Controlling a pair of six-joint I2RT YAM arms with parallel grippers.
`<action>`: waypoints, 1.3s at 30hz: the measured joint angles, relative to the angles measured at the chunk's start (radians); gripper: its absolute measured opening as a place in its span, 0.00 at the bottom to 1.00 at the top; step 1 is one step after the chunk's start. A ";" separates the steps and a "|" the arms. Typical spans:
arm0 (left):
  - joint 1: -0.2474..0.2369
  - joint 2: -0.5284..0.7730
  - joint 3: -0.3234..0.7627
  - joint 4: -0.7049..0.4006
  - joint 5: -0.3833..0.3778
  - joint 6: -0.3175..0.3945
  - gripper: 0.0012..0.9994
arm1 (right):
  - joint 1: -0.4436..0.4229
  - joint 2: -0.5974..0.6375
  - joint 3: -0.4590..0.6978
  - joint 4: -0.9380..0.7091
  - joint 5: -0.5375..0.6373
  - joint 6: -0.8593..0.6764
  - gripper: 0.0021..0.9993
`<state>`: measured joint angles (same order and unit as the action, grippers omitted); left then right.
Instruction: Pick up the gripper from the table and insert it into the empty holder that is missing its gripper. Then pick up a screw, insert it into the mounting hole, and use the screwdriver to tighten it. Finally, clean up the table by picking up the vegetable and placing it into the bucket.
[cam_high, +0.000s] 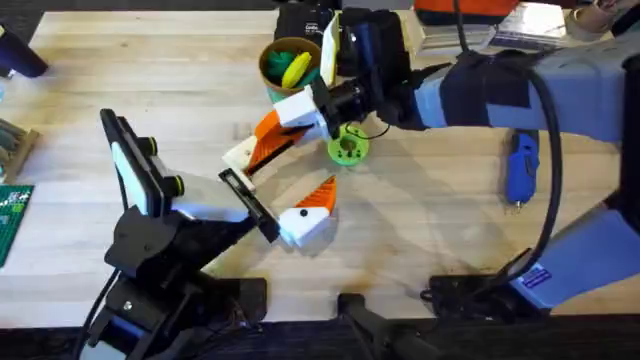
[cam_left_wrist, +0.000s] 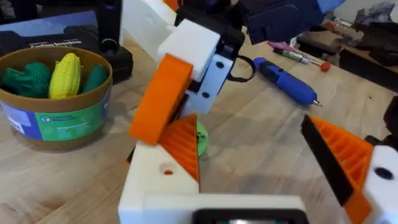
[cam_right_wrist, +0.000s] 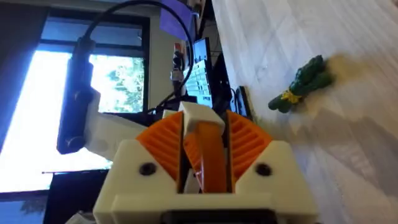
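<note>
Orange ribbed plastic wedge, the gripper (cam_right_wrist: 208, 155), is clamped between the right gripper (cam_right_wrist: 205, 165) pads, long axis running out past the fingertips, above mid-table. Left gripper (cam_left_wrist: 273, 171) — jaws released, holding nothing — sits just nearer. White angular holder: probably the block (cam_left_wrist: 189, 46) at the wedge's end — unclear.

Lime-green ring disc (cam_high: 348, 147) mid-table; circuit board (cam_high: 12, 215) at edge.

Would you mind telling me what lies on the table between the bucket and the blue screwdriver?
In the overhead view, a lime-green ring disc lies between the bucket and the screwdriver.
</note>
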<state>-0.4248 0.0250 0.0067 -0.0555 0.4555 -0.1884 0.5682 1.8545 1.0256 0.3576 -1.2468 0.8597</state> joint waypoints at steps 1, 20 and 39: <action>0.000 0.000 0.000 0.000 0.013 0.001 0.99 | 0.000 0.000 0.000 0.001 -0.003 0.000 0.30; -0.005 0.000 0.000 0.001 0.076 0.001 0.99 | -0.082 0.000 0.000 0.002 0.089 -0.021 0.99; -0.005 0.000 0.000 0.001 0.076 0.001 0.99 | -0.086 -0.317 0.063 -0.892 0.890 -0.519 0.99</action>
<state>-0.4297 0.0250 0.0067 -0.0544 0.5316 -0.1874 0.4825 1.5375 1.0885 -0.5341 -0.3563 0.3404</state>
